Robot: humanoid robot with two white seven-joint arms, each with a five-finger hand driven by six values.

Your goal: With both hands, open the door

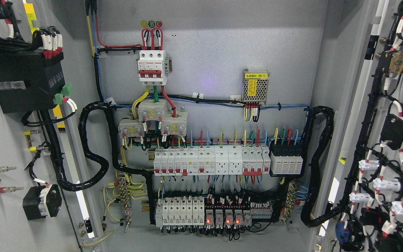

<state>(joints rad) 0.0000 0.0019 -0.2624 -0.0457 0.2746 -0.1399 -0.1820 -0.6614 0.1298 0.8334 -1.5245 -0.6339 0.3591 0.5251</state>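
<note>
A grey electrical cabinet stands with both doors swung wide. The left door [5, 140] shows its inner face at the picture's left, carrying a black box [26, 82] and wired parts. The right door [373, 115] shows its inner face at the right, with black cable bundles and white components. Between them the back panel [208, 59] holds a red-and-white main breaker [151, 66], rows of white breakers [208, 160] and relays with red lights [222, 220]. Neither of my hands nor arms shows in the head view.
Thick black cable looms [94, 154] [318, 164] run from the panel to each door along the cabinet's sides. A small mesh-covered power supply [255, 87] sits at the upper right of the panel. The cabinet floor [201, 241] runs along the bottom.
</note>
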